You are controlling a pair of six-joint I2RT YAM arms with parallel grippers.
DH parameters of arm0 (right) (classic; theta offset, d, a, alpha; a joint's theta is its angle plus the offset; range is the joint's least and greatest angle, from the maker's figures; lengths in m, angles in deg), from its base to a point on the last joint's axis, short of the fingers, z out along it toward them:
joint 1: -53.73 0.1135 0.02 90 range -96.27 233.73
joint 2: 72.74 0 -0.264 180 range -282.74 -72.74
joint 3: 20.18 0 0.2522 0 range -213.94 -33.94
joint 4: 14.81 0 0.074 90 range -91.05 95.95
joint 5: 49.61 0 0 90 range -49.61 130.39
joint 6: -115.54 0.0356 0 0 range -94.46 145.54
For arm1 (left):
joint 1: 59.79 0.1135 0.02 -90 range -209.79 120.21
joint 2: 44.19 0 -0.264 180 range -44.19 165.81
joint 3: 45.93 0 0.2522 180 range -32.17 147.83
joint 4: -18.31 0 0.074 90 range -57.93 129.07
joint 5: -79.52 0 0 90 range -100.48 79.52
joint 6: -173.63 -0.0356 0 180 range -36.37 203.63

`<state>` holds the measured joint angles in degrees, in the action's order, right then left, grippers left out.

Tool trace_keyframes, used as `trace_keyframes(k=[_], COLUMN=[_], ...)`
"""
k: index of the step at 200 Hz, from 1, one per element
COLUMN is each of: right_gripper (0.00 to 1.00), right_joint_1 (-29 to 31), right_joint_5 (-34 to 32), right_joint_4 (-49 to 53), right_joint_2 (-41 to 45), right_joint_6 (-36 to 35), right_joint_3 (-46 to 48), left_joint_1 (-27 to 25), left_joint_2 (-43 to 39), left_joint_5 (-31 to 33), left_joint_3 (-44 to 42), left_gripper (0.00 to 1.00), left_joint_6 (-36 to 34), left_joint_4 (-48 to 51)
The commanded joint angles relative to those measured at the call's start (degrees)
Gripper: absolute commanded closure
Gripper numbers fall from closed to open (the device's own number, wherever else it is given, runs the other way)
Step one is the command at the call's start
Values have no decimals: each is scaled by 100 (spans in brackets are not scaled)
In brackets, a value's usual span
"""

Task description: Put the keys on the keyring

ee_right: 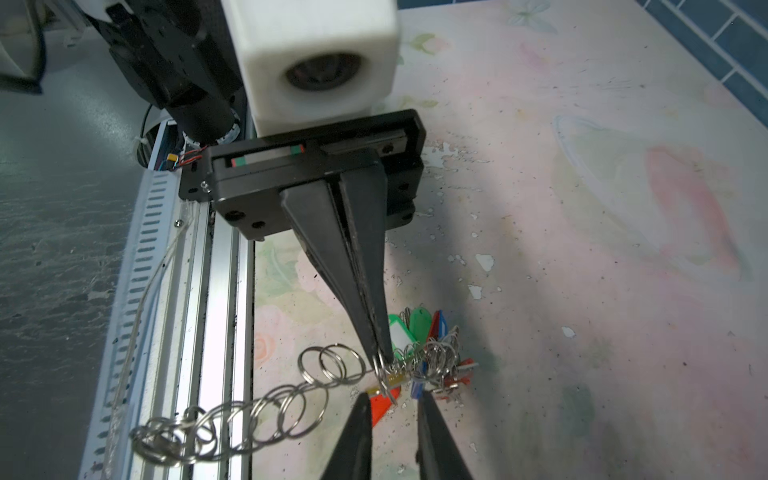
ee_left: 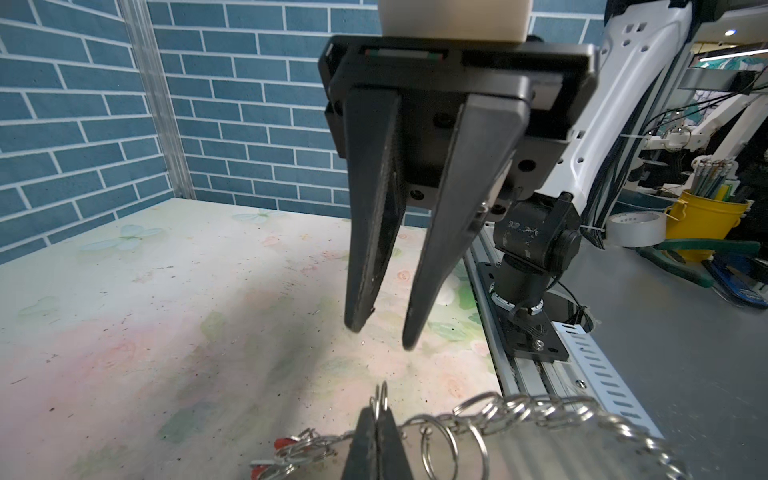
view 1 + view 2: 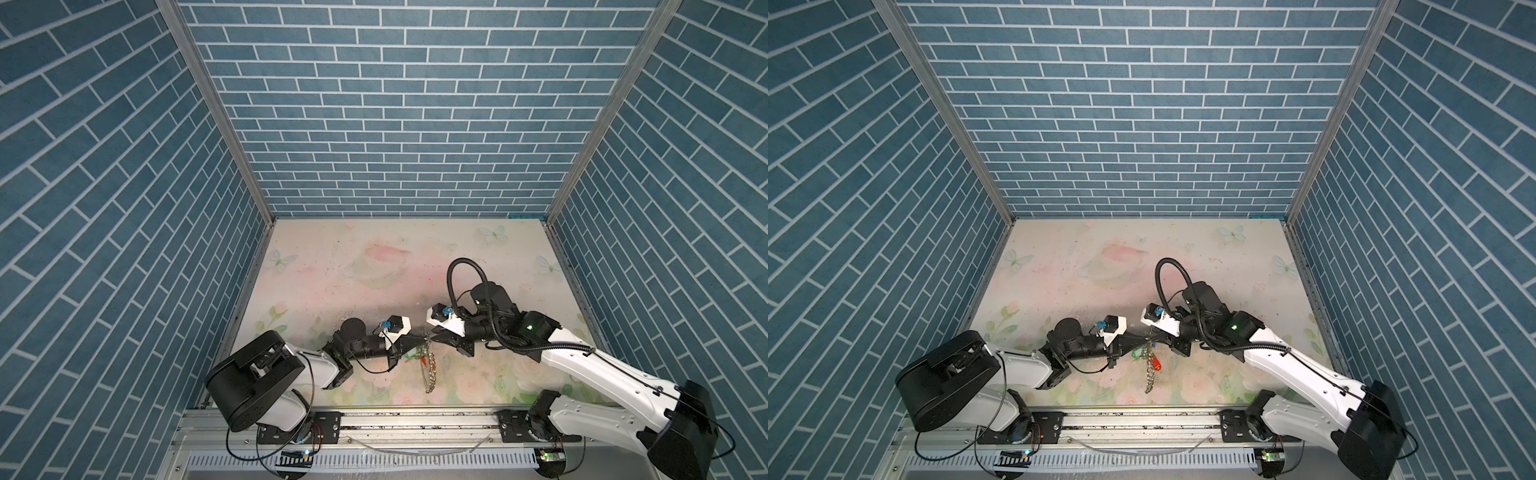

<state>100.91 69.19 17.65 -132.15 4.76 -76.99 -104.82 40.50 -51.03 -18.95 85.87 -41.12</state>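
The left gripper (image 1: 381,356) is pinched tight on one silver ring of the keyring (image 3: 430,370) — a chain of wire rings that runs from the fingertips toward the front edge of the table (image 3: 374,266), near its middle. The right gripper (image 2: 383,336) faces it tip to tip, its jaws narrowly parted with nothing between them. Just beside the left tips, the yellow tag of the keys (image 1: 394,379) shows among the rings — whether it is threaded on cannot be told. The coloured tags (image 1: 417,326), green, red and blue, bunch right next to it.
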Motion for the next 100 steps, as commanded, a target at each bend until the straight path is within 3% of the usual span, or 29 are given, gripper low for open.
trace_keyframes(k=[1, 50, 100], right_gripper=[78, 79, 81], right_joint_1=[-56, -112, -146], right_joint_5=[340, 486, 634], right_joint_4=[-971, -2232, -2563], right_joint_2=[286, 579, 651], right_joint_6=[539, 882, 926], right_joint_3=[597, 1510, 1711], left_joint_1=[-14, -14, -14], left_joint_2=[70, -50, -73], left_joint_5=[51, -46, -278], left_joint_3=[8, 22, 17], left_gripper=[100, 100, 100], left_joint_6=[198, 190, 163], left_joint_4=[-728, -732, -735])
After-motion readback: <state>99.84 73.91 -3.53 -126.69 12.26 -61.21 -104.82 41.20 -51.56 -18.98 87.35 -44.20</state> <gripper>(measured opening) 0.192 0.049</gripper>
